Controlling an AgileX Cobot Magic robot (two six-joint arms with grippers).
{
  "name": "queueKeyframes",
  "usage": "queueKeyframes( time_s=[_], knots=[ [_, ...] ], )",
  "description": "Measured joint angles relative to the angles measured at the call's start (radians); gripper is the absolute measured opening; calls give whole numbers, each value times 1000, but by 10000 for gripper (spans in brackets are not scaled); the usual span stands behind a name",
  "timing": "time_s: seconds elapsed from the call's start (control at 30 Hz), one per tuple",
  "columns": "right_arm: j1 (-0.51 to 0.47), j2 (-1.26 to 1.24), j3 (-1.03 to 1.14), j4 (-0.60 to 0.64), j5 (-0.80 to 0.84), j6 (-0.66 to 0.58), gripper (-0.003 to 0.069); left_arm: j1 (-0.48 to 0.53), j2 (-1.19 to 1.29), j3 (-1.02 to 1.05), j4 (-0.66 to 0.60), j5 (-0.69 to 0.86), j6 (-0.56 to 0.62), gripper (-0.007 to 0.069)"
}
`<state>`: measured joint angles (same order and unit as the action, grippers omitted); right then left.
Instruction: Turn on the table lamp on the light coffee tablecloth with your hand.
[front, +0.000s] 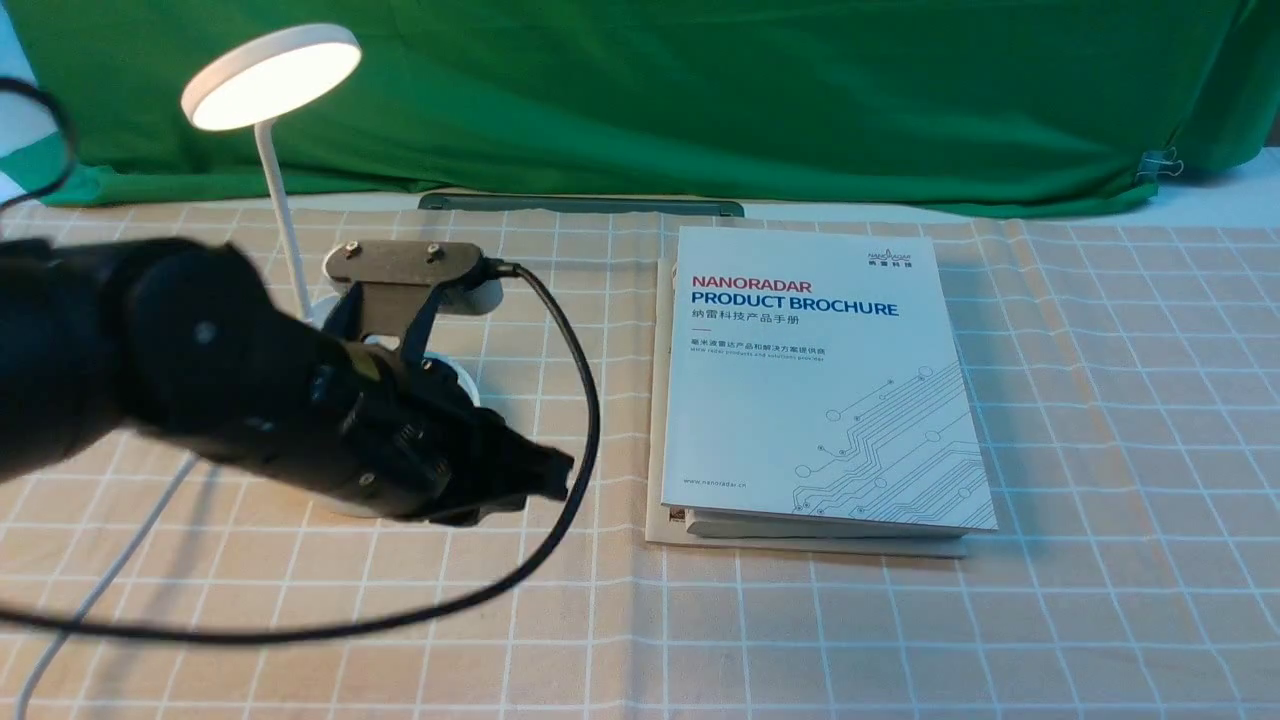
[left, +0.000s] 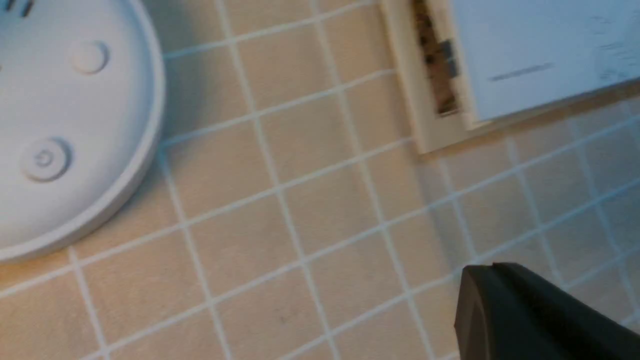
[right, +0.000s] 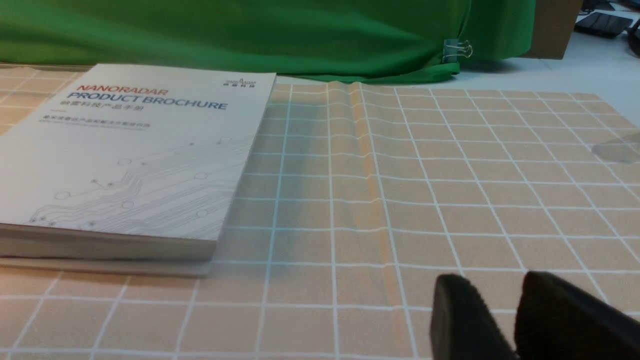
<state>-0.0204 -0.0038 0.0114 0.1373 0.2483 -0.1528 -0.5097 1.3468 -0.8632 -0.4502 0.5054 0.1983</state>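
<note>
Glowing head of the table lamp (front: 275, 78): lighting achieved

Judged by its lit disc, the switching-on is complete; at most, withdrawing the arm remains. The lamp stands at the left of the light coffee tablecloth (front: 800, 620). Its neck rises nearly upright, leaning slightly left toward the top; the disc's luminous face points down and obliquely toward the viewer. On the round base, the power button (left: 45, 159) is uncovered. Above the cloth, the left gripper (front: 550, 473) appears closed and empty, its fingers together. Beyond lies the brochure (front: 820, 390), right of the lamp.
</note>
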Motion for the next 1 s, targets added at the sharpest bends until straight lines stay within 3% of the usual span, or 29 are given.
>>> queueKeyframes(
  time_s=[0.2, 0.4, 0.7, 0.87, 1.0],
  knots=[
    [0, 0, 0, 0, 0, 0, 241, -49, -277, 138, -55, -200, 82, 1],
    [0, 0, 0, 0, 0, 0, 241, -52, -391, 172, 0, -228, 88, 1],
    [0, 0, 0, 0, 0, 0, 241, -46, -601, 246, 310, -219, 72, 1],
    [0, 0, 0, 0, 0, 0, 241, 44, -783, 422, 480, -389, -29, 1],
    [0, 0, 0, 0, 0, 0, 241, 223, -1031, 670, 523, -566, -108, 1]
  ],
)
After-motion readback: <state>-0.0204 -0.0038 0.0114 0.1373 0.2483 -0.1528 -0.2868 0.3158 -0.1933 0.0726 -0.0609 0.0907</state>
